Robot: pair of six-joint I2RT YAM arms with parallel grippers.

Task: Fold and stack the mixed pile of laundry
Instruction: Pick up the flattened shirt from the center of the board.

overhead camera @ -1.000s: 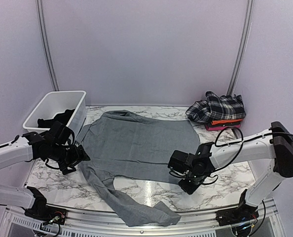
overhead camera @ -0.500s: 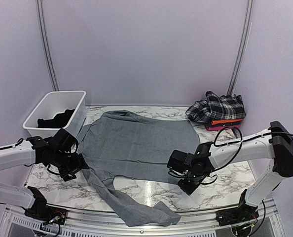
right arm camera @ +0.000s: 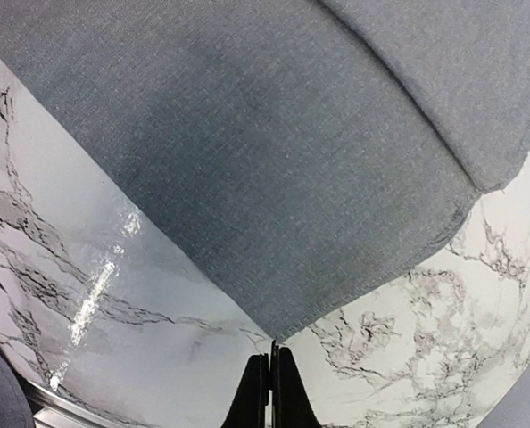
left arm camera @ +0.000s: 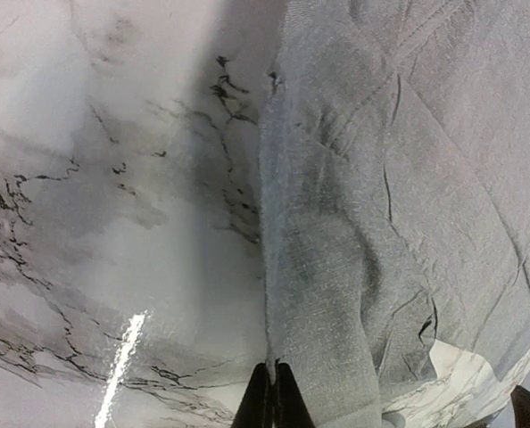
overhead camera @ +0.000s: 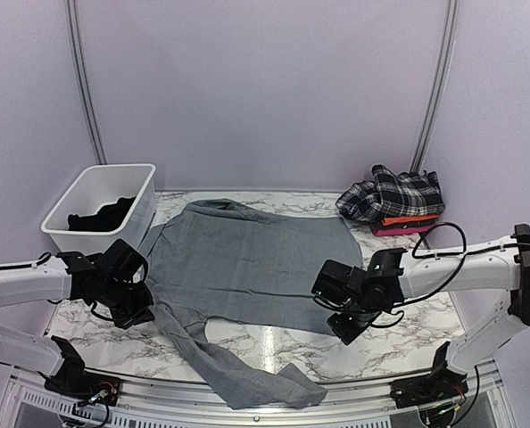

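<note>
On the white marble desk [overhead camera: 274, 343], where the soft grey long-sleeved garment [overhead camera: 247, 259] is lying spread flat, the left jaws and right jaws, having just closed, are now clamping its side edge and hem corner, apparently readying a fold.

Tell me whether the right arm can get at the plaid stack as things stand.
Probably yes: bare table lies between the right gripper and the plaid stack, though its jaws look shut on a corner of the grey garment, which it must release.
</note>
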